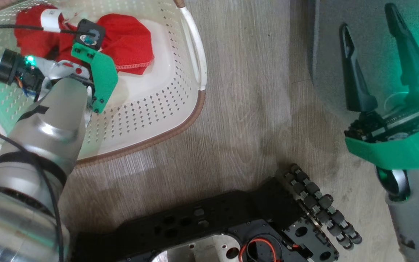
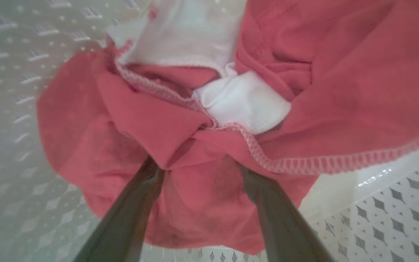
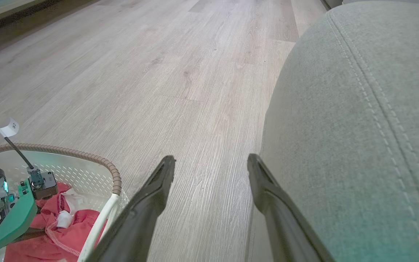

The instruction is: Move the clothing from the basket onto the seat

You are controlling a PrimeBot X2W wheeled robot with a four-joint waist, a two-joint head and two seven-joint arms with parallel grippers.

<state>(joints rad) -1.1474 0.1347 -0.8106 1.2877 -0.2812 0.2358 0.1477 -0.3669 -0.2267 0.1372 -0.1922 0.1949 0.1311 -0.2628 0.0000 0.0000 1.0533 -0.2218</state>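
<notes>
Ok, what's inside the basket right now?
Red clothing, bunched with white trim showing, lies in the basket. The left fingers, spread apart, reach into it. The basket floor beneath the clothing is covered, so anything under it cannot be seen.

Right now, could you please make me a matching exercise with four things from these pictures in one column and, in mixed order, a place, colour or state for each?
Column one:
1. clothing
2. basket
3. seat
4. right gripper

Column two:
A. stands on the wooden floor
B. open, holding nothing
C. lies inside the basket
D. grey-green, with stitched seams

Right pairs: 1-C, 2-A, 3-D, 4-B.
</notes>
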